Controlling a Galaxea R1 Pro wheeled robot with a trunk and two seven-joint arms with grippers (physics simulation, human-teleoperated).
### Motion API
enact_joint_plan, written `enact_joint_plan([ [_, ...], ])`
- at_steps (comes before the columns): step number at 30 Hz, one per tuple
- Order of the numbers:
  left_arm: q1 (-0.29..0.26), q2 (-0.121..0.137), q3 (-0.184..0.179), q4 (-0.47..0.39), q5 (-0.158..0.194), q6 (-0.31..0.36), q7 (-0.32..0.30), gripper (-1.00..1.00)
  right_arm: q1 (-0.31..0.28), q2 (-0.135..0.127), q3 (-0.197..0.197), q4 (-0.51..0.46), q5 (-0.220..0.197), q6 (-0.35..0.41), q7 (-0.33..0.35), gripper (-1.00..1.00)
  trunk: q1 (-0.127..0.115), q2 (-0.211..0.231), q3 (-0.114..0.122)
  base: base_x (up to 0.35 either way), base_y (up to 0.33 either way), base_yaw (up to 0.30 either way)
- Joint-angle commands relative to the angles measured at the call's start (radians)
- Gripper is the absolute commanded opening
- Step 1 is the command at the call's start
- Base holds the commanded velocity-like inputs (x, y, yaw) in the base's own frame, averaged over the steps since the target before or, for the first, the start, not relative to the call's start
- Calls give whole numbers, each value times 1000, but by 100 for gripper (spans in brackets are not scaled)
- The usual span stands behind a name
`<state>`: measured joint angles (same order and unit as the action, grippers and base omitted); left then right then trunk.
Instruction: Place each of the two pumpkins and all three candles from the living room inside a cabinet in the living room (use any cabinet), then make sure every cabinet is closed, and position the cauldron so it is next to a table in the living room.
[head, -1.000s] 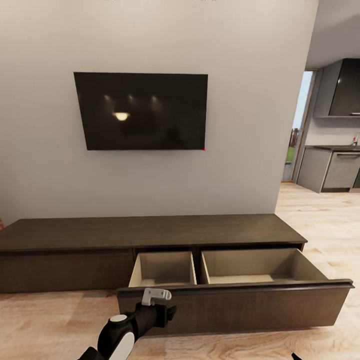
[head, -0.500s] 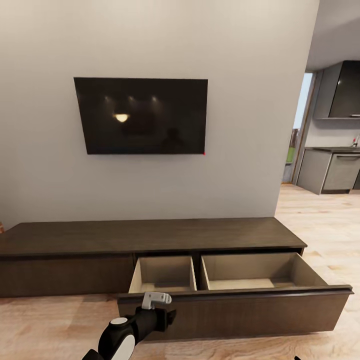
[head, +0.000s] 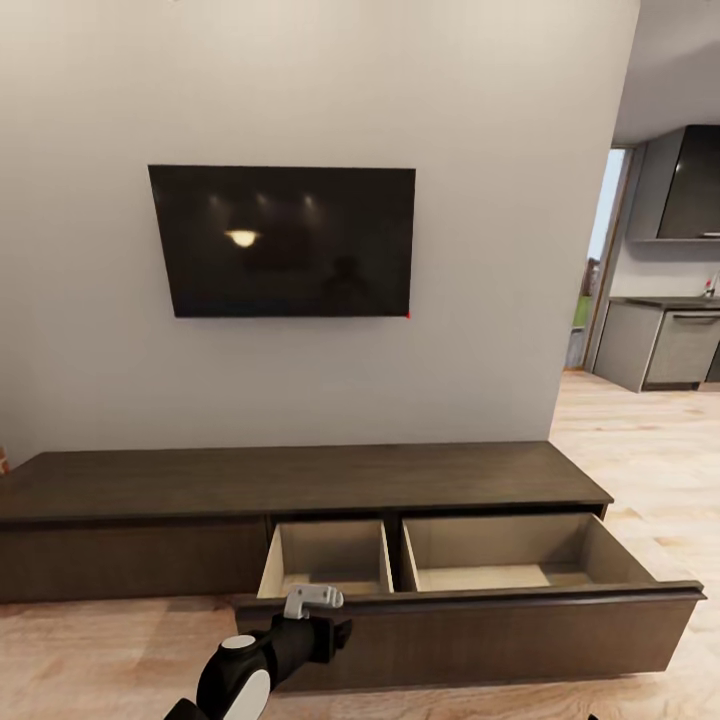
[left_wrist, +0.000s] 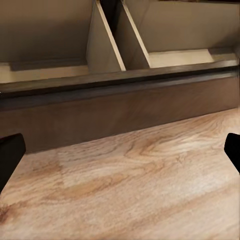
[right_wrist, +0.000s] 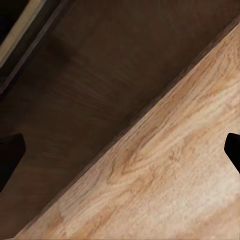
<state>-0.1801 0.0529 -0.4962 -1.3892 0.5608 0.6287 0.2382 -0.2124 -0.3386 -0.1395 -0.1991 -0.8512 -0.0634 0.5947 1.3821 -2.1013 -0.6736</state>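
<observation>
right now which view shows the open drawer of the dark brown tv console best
The head view: the long dark brown wood TV console appears whole, its pulled-out drawer showing two bare beige compartments. The left wrist view catches the drawer's front edge and parts of both compartments above light wood plank floor. The right wrist view gives mostly the dark front panel and floor.

The light wood plank floor (head: 120, 650) is carrying the cabinet (head: 300, 480), a long, low, dark brown unit that is sitting against the grey wall. Its flat top is lying bare. One wide drawer (head: 470, 610) is standing pulled out over the floor, showing two pale compartments side by side, split by a divider. The same drawer front (left_wrist: 120, 112) and floor planks (left_wrist: 150, 185) are showing in the left wrist view.
</observation>
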Motion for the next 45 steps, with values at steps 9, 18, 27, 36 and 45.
enact_joint_plan([
  [9,-1,-1,-2,5,9,3,12,100,-1,4,-3,2,0,-1,4,100,-35,63,27,-11,0,146],
  [18,-1,-2,-2,8,9,2,13,100,-1,6,-1,1,0,-1,4,100,-69,126,55,-36,0,283],
  [27,-1,-2,-2,11,10,3,13,100,-1,6,3,1,0,-1,4,100,-104,189,84,-2,0,289],
  [36,-1,-3,-1,12,10,3,13,100,-1,6,2,-2,0,-1,5,100,-138,252,112,0,0,238],
  [45,-1,-3,-1,23,10,2,15,100,-1,6,3,-2,1,0,5,100,-173,315,140,-131,0,13],
])
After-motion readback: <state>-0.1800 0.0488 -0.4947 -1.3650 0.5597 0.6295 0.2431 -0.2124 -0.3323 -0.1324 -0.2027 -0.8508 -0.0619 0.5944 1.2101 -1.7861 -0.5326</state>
